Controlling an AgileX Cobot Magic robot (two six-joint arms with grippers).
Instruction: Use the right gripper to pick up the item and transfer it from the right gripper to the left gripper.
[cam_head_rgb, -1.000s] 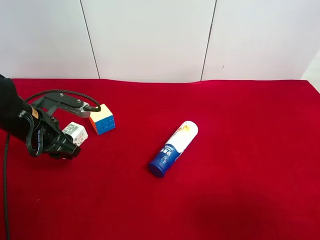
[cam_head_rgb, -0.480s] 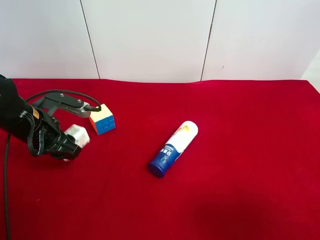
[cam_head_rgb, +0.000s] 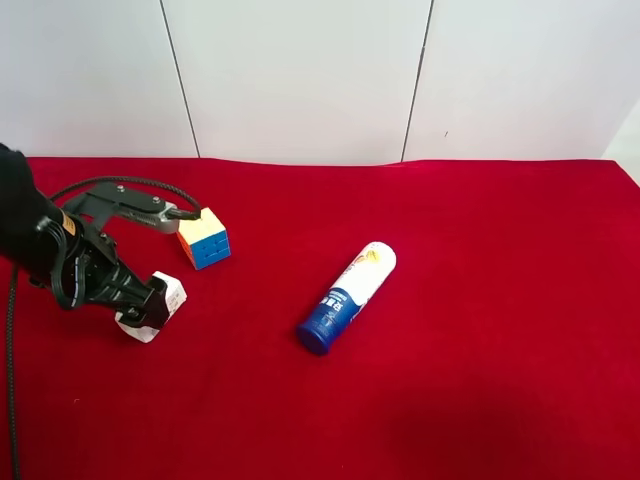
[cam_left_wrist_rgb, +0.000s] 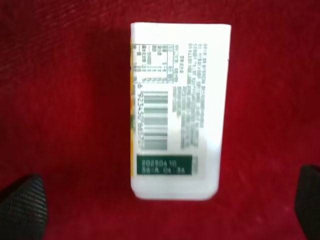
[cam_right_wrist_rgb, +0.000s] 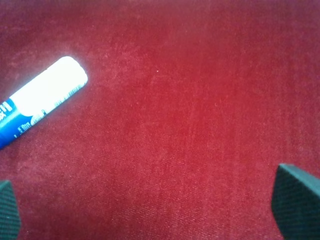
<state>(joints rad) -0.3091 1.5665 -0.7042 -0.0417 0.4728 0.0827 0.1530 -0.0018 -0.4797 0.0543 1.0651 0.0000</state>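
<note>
Exterior high view: a red cloth covers the desk (cam_head_rgb: 480, 380), and white wall panels stand behind it. Nearest on the cloth lies a blue-and-white tube (cam_head_rgb: 347, 297), on its side and well apart from everything else. At this view's left, the left gripper (cam_head_rgb: 140, 303) hangs low over the item (cam_head_rgb: 160, 308), which lies on the cloth just in front of the multicoloured puzzle cube (cam_head_rgb: 204, 238). Left wrist view shows the fingers (cam_left_wrist_rgb: 22, 205) spread wide, one on each side of the item (cam_left_wrist_rgb: 177, 110) and clear of it, its barcode face turned up. A second ago those fingers were clamped on the item above the cloth; now it is released and rests lower. Right wrist view shows the right gripper (cam_right_wrist_rgb: 160, 205) with its fingers (cam_right_wrist_rgb: 295, 200) wide apart, grasping nothing, over bare cloth near the tube (cam_right_wrist_rgb: 42, 100).
</note>
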